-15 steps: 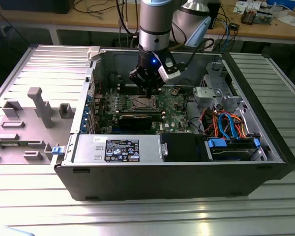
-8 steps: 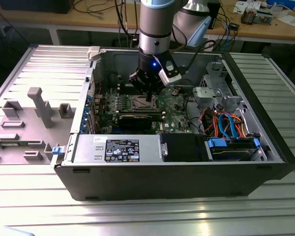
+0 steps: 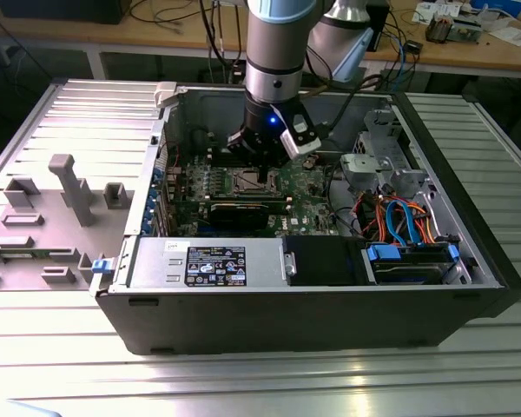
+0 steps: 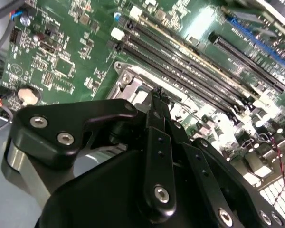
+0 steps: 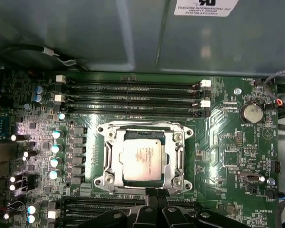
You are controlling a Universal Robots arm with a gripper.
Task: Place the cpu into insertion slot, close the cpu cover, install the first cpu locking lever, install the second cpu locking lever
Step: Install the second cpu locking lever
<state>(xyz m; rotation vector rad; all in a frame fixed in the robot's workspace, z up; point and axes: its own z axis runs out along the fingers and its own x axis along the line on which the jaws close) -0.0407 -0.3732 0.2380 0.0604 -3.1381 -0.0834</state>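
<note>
Exterior view: the grey Universal Robots arm with its black gripper (image 3: pixel 262 155) reaches down into the open black computer case (image 3: pixel 330 295), which lies on the ribbed metal bench (image 3: pixel 69 347). The gripper hangs just above the small square silver-rimmed insertion slot (image 3: pixel 247 181) on the green circuit board (image 3: pixel 308 187); the slot sits a little farther from the camera than the tips.

Second wrist view: the black fingers (image 4: pixel 156 114) come to a narrow point over the slot's silvery metal rim (image 4: pixel 128 76), beside the long black memory slots (image 4: pixel 190 66). The jaws look pressed together with nothing between them.

First wrist view: the small flat square cpu with dull silver-grey top (image 5: pixel 143 159) is already seated in the insertion slot (image 5: pixel 179 137), and the thin square silvery cpu cover (image 5: pixel 111 154) appears to lie flat around it, framing the chip in its window. The gripper (image 5: pixel 156 194) touches or nearly touches the socket edge right beside the lower memory slots, a little right of the chip's centre line. Lever state cannot be told.
</note>
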